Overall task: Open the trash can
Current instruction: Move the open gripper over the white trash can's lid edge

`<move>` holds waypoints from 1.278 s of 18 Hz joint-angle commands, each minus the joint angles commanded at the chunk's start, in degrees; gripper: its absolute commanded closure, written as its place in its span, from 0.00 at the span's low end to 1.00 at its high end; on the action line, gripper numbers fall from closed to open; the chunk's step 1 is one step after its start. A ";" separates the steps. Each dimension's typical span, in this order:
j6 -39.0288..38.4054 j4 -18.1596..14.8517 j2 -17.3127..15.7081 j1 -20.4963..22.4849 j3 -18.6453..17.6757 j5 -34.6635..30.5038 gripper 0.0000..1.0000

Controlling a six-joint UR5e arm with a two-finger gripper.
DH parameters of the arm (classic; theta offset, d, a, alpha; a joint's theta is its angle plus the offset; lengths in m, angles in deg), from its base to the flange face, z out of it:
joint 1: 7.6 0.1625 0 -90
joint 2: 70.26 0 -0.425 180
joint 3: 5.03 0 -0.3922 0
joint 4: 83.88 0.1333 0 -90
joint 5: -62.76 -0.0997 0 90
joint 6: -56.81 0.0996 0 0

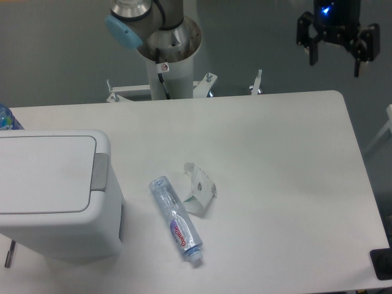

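The trash can (52, 190) is a large white boxy bin at the left of the table. Its flat lid lies closed, with a grey push tab (100, 173) along the lid's right edge. My gripper (336, 59) hangs high at the upper right, beyond the table's far edge and far from the bin. Its black fingers point down and stand apart, with nothing between them.
A clear plastic bottle (176, 220) lies on its side near the table's middle, just right of the bin. A crumpled clear wrapper (199, 189) sits beside it. The arm's base column (165, 55) rises behind the far edge. A blue bottle top (6, 118) shows at the far left.
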 joint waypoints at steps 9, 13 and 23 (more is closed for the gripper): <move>-6.21 0.17 1.40 -4.38 0.79 0.35 0.00; -19.83 1.31 2.02 -9.21 0.88 -0.09 0.00; -52.28 1.93 2.37 -21.00 0.17 4.83 0.00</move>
